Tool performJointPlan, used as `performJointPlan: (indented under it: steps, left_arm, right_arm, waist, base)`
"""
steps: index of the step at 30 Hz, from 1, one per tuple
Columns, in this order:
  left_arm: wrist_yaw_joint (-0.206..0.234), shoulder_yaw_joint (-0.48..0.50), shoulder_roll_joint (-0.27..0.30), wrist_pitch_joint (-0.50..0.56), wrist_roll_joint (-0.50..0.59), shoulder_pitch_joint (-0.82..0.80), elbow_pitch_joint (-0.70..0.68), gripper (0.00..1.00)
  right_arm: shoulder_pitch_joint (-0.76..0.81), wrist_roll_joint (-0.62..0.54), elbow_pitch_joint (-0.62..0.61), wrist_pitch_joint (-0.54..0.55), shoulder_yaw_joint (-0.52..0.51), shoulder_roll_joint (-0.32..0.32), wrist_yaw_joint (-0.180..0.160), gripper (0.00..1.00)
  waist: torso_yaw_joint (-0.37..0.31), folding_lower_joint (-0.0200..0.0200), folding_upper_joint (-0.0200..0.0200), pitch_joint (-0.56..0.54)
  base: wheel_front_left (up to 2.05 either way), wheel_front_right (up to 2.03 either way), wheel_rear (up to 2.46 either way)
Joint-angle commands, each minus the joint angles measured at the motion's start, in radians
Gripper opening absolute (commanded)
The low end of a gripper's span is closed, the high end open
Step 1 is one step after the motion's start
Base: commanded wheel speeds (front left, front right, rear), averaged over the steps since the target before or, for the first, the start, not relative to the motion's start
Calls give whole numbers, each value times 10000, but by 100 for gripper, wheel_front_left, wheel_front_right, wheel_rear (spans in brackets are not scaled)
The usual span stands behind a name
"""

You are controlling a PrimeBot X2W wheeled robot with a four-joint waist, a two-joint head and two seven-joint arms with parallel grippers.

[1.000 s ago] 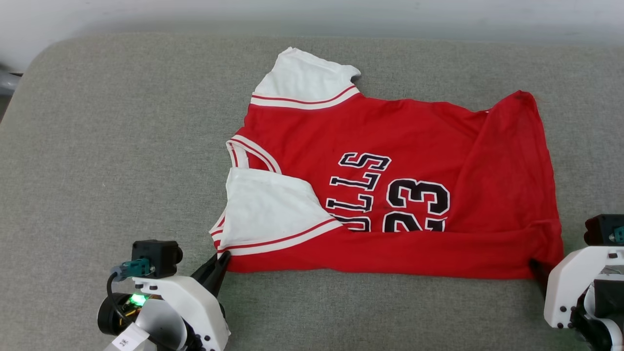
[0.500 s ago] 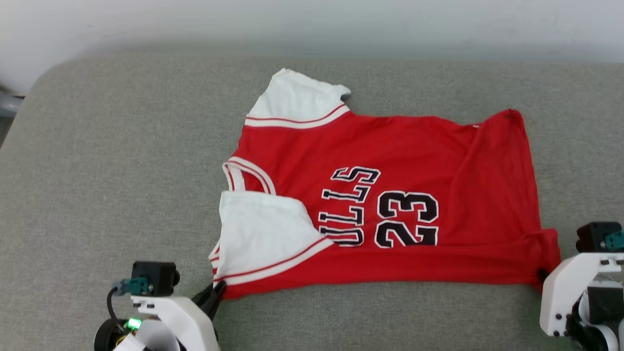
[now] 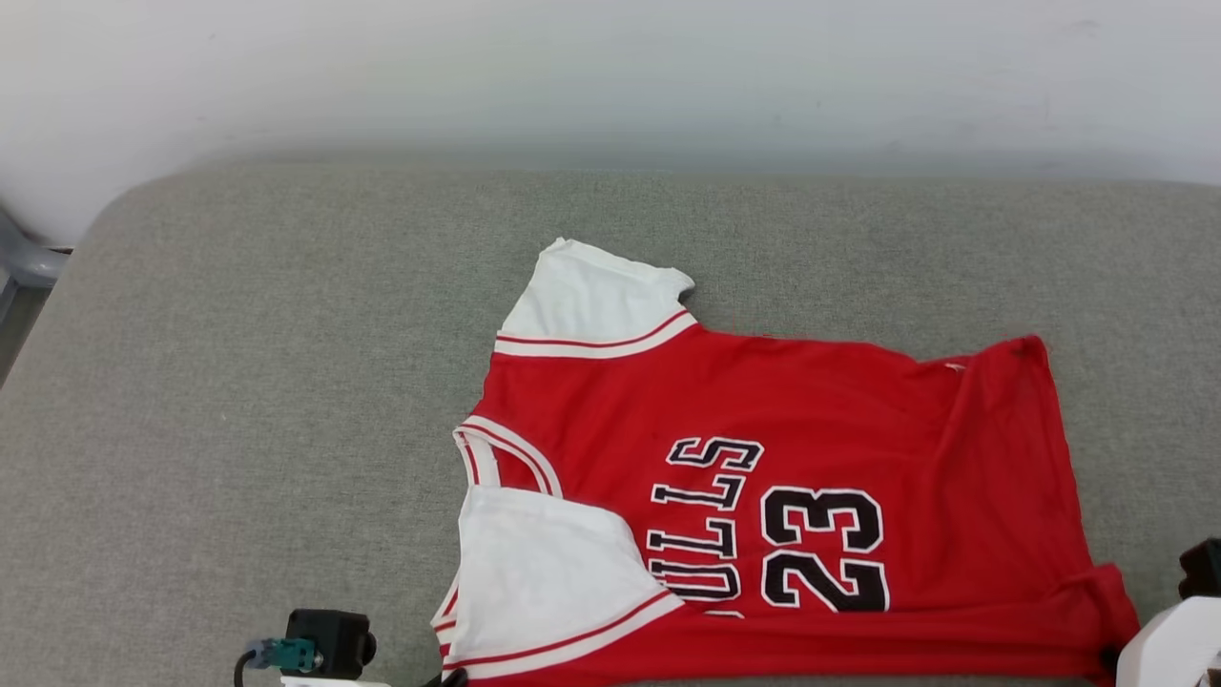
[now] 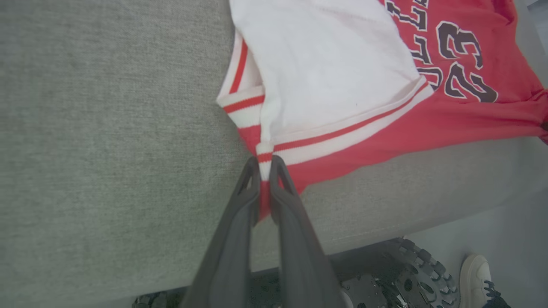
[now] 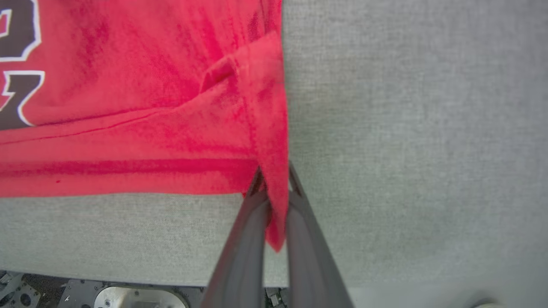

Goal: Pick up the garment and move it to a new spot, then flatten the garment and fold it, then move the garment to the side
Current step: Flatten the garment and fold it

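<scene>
Grey worktop | garment lies 9-to-3 o'clock | left gripper clamps its 7 o'clock corner, right gripper its 5 o'clock corner

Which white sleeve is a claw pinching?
The near sleeve, folded over the red jersey beside the letters: the left claw pinches its striped corner. The far sleeve sticks out flat on the grey cushion, untouched.

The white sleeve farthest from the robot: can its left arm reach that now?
Probably not yet: the left gripper is pinched shut on the garment at its near corner and must let go first. Nothing else blocks the way.
</scene>
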Motion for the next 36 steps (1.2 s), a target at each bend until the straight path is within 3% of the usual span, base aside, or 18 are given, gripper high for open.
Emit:
performJointPlan:
  steps: [1, 4, 5, 6, 7, 8, 14, 22, 26, 30, 36]
  left_arm:
    - [60, -58, 33, 32, 26, 156, 85, 0]
    - [18, -119, -68, 53, 4, 106, 215, 0]
    - [19, -143, -55, 34, 84, 49, 271, 25]
    - [19, -145, -50, -33, 143, -22, 327, 67]
    - [19, -145, -50, -33, 143, -22, 327, 67]
    - [9, -121, -74, -127, 181, -83, 372, 100]
    - [-214, 170, -235, -1185, 658, -556, 368, 100]
    - [-634, 418, -494, -3315, 1649, -1036, 320, 100]
    - [-678, 584, -769, -4189, 1871, -1165, 381, 100]
    - [-866, 595, -854, -4496, 2069, -1496, 584, 100]
    - [-1276, 559, -717, -4097, 2264, -2686, 888, 100]
  right_arm:
    - [214, 47, -4, 5, -80, -33, -22, 0]
    - [300, 18, 170, -74, -86, 9, -22, 0]
    - [288, -28, 209, -118, -67, 5, -22, 12]
    - [258, -72, 222, -231, -47, -5, -22, 91]
    - [258, -72, 222, -231, -47, -5, -22, 91]
    - [197, -89, 255, -328, -61, 38, -22, 100]
    - [-237, -434, -27, -1360, 33, -168, -19, 100]
    - [-698, -893, -899, -3559, 7, 19, -18, 100]
    - [-762, -754, -1021, -4631, -12, 427, -16, 100]
    - [-778, -587, -1012, -5446, 228, 589, -16, 100]
    - [-1084, -459, -972, -6012, 549, 643, -16, 100]
  waist:
    - [-11, 1, -1, -36]
    - [-33, 1, -1, -80]
    - [-43, 1, -1, -92]
    - [-54, 1, -1, -109]
    - [-54, 1, -1, -109]
    - [-65, 1, -1, -129]
    - [-163, 1, -1, -243]
    - [-348, 1, -1, -379]
    - [-429, 1, -1, -345]
    - [-587, 1, -1, -144]
    - [-1010, 1, -1, 387]
  base:
    - [0, 0, 0]
    - [0, 0, 0]
    - [0, 0, 0]
    - [0, 0, 0]
    - [0, 0, 0]
    - [0, 0, 0]
    - [0, 0, 0]
    - [0, 0, 0]
    - [0, 0, 0]
    - [0, 0, 0]
    - [0, 0, 0]
